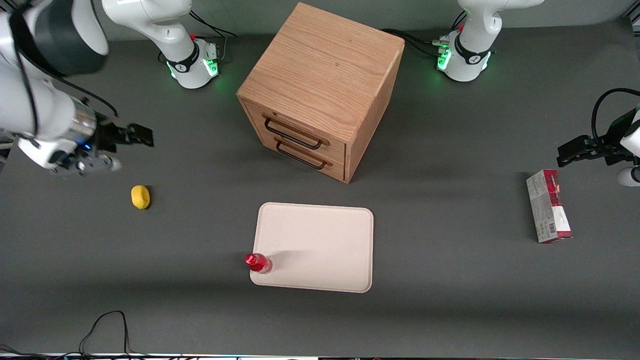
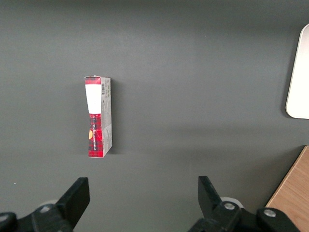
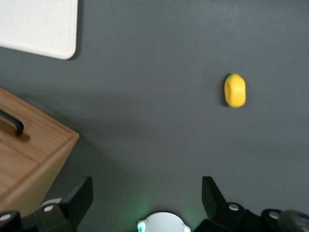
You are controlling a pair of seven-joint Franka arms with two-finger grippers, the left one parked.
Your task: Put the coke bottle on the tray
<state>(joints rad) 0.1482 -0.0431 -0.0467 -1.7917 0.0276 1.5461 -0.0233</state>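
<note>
One small glossy red coke bottle (image 1: pixel 258 263) upright at tray's (image 1: pixel 320 235) 8 o'clock corner; light, slippery, take below cap; gripper (image 1: pixel 131 136) empty, jaws wide.

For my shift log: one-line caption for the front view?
Coke bottle upright on tray corner; open gripper raised near lemon.

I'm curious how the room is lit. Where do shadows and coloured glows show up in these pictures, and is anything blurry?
Front view: the coke bottle throws a soft shadow across the tray, the wooden cabinet darkens the table beside it, and green lights glow at the arm bases. Right wrist view: the lemon looks slightly soft, a green glow sits near the open gripper. Left wrist view: even light, and the carton is sharp.
</note>
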